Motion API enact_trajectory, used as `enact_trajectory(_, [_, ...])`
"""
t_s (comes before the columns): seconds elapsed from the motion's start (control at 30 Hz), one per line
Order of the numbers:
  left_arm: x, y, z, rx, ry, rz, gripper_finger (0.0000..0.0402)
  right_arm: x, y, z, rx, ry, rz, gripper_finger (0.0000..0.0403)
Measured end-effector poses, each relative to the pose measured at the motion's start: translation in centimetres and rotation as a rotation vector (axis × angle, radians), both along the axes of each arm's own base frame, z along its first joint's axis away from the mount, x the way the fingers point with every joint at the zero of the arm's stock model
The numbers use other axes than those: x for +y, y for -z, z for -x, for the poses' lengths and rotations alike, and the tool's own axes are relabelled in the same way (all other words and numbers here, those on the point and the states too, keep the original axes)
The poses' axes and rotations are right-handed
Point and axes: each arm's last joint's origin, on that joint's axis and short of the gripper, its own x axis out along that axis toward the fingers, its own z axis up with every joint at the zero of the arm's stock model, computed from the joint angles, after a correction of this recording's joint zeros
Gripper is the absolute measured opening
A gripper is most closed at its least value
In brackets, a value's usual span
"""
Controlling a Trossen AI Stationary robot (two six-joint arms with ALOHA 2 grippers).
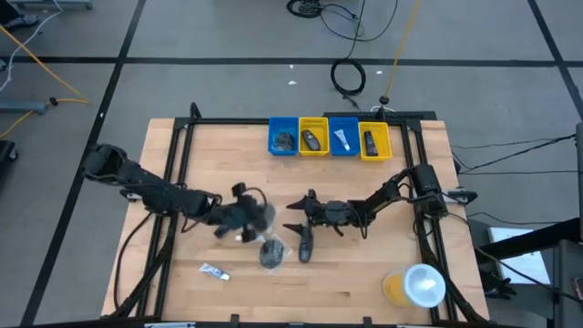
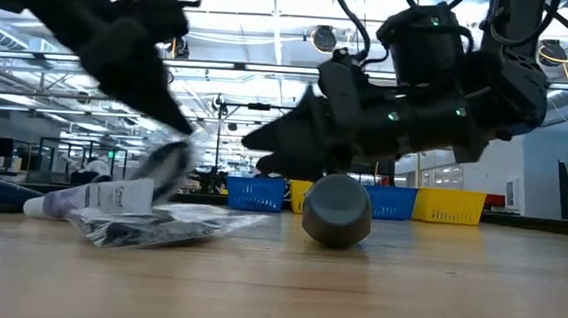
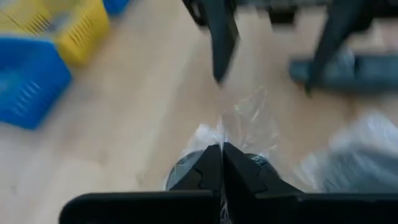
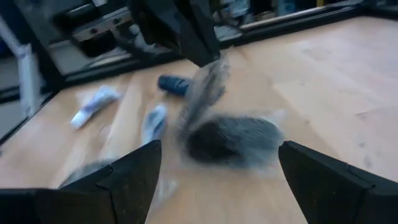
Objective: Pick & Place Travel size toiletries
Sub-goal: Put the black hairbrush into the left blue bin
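My left gripper [image 1: 244, 217] is shut on a clear-wrapped dark round piece [image 1: 260, 214], left of the table's middle. In the low view this piece [image 2: 168, 166] hangs above the wood. A second wrapped dark piece [image 1: 271, 253] lies nearer the near edge, with a dark grey bottle [image 1: 304, 242] on its side beside it. A small white tube [image 2: 91, 201] and a labelled sachet [image 1: 215, 271] also lie flat. My right gripper [image 1: 305, 208] hovers open just right of the held piece, with its fingers [image 4: 134, 177] wide apart and touching nothing. My left gripper pinches the clear wrapper's loose top [image 3: 231, 134] between its two shut fingers [image 3: 208, 165], slanting down from the table's left. The dark round piece [image 3: 183, 169] hangs in the wrapper below the fingertips, lifted clear of the table.
Four small bins, blue [image 1: 283, 138], yellow [image 1: 312, 138], blue [image 1: 342, 138] and yellow [image 1: 374, 141], stand in a row at the far edge, each with an item inside. A large yellow cup with a white lid [image 1: 414, 285] stands at the near right corner. Bare wood lies between the arms and the bins.
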Motion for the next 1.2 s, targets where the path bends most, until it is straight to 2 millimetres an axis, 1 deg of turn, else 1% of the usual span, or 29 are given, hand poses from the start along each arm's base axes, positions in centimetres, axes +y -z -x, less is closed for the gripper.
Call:
enact_trajectory(0.1, [0.7,-0.7,-0.7,-0.085,-0.028,-0.035,0.0004,0.0,-0.8,-0.9,-0.031,0.02,-0.029,0.0312])
enact_trajectory(0.17, [1.0,-0.9,-1.2,-0.131,-0.041,-0.039,0.0009,0.0,-1.0,-1.6,-0.009,0.06,-0.027,0.0307])
enact_trajectory(0.27, [1.3,-1.3,-1.6,-0.174,-0.041,-0.049,0.0009,0.0,-1.1,-2.3,0.039,0.119,-0.001,0.0289])
enact_trajectory(0.37, [1.3,-1.4,-1.7,-0.185,-0.036,-0.057,0.0002,0.0,-1.4,-2.8,0.058,0.15,0.019,0.0262])
enact_trajectory(0.5, [1.3,-1.5,-1.7,-0.192,-0.037,-0.055,0.0012,0.0,-1.6,-2.9,0.05,0.15,0.043,0.0208])
enact_trajectory(0.73, [1.3,-1.5,-1.8,-0.207,-0.047,-0.036,0.0034,-0.4,-1.6,-3.0,0.051,0.159,0.046,0.008])
enact_trajectory(0.83, [1.3,-1.5,-1.8,-0.196,-0.037,-0.053,0.0061,-0.5,-1.4,-3.0,0.072,0.162,0.051,0.0027])
enact_trajectory(0.87, [1.3,-1.5,-1.7,-0.189,-0.036,-0.056,0.0075,-0.5,-1.3,-3.0,0.077,0.161,0.055,0.0022])
enact_trajectory(0.93, [1.4,-1.5,-1.3,-0.158,-0.033,-0.067,0.0107,-0.6,-1.4,-3.0,0.08,0.163,0.058,0.0022])
enact_trajectory(1.0, [1.6,-1.7,-0.7,-0.114,-0.042,-0.078,0.0141,-1.0,-2.0,-2.8,0.104,0.172,0.049,0.003])
enact_trajectory(1.07, [1.9,-1.3,0.1,-0.046,-0.091,-0.079,0.0173,-2.0,-3.0,-2.7,0.118,0.201,0.033,0.0039])
enact_trajectory(1.13, [1.9,-0.6,0.9,0.019,-0.166,-0.083,0.02,-3.1,-4.3,-2.3,0.152,0.231,0.034,0.0038])
enact_trajectory(1.2, [1.8,0.1,1.5,-0.005,-0.237,-0.083,0.0223,-4.7,-5.9,-1.8,0.157,0.268,0.041,0.0031])
